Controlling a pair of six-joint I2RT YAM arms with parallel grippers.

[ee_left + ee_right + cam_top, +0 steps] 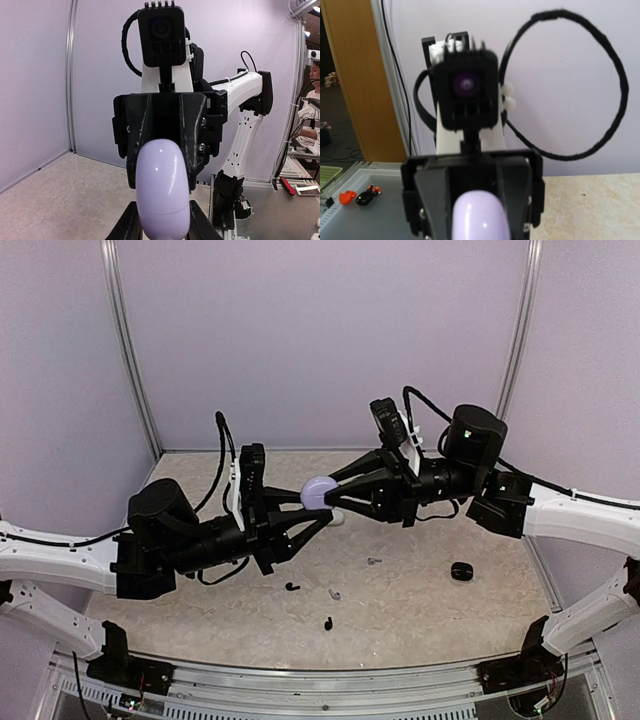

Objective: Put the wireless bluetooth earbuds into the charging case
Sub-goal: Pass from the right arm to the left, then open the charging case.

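1. Left gripper (303,502) and right gripper (340,495) meet in mid-air, the right clenched on the lavender case (318,490), the left still part open around its other end.
2. Lavender case hangs above the table (200,620), not touching it.
3. Loose on the table, base-side of the lavender case: black earbud (292,586), second black earbud (328,623), pale earbud (335,593), second pale earbud (374,561).
4. Black case (461,571) lies on the table, right of the lavender case, well apart.

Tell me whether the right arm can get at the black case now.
Probably not yet. The black case lies uncovered on the table, but the right pincer is clamped on the lavender case, held in the air with the left pincer not yet closed on it.
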